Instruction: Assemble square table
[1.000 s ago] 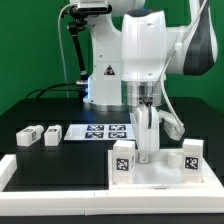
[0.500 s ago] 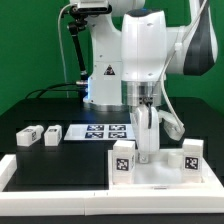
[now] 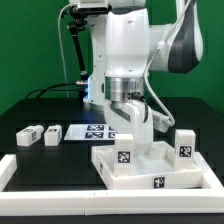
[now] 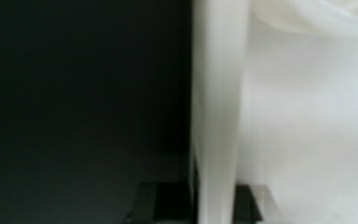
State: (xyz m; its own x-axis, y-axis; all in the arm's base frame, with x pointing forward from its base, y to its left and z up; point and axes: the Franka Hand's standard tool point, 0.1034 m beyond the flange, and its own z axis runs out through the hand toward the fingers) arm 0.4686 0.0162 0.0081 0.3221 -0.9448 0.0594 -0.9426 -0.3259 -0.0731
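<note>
Starting at the exterior view's left: one loose leg [image 3: 30, 136] is lying on the black desk [image 3: 60, 165], with a second loose leg [image 3: 52, 133] just beside it. Both are well apart from the build. The marker board [image 3: 98, 130] comes next and can be ignored.

Right of that sits the square table top [image 3: 150, 172], turned so a corner faces the camera. Whether it's resting flat or lifted a touch can't be told. A mounted leg [image 3: 125, 157] is standing upright near one corner and another upright leg [image 3: 185, 143] is seen at the far right corner.

Handling-wise, the top is probably hard moulded plastic: stiff, fairly light and smooth enough to be slippery. The raised rim looks like the natural place for it to be pinched, since the flat middle offers nothing to grab. With a hold taken on one edge, some pivoting should be expected. How firmly the upright legs are seated can't be judged.

The arm [image 3: 130, 60] is brought down from above with the wrist pointing roughly straight down over the top's back half. In the wrist view the fingers [image 4: 156, 205] are clamped nearly together on a thin white wall, seemingly the top's rim.
</note>
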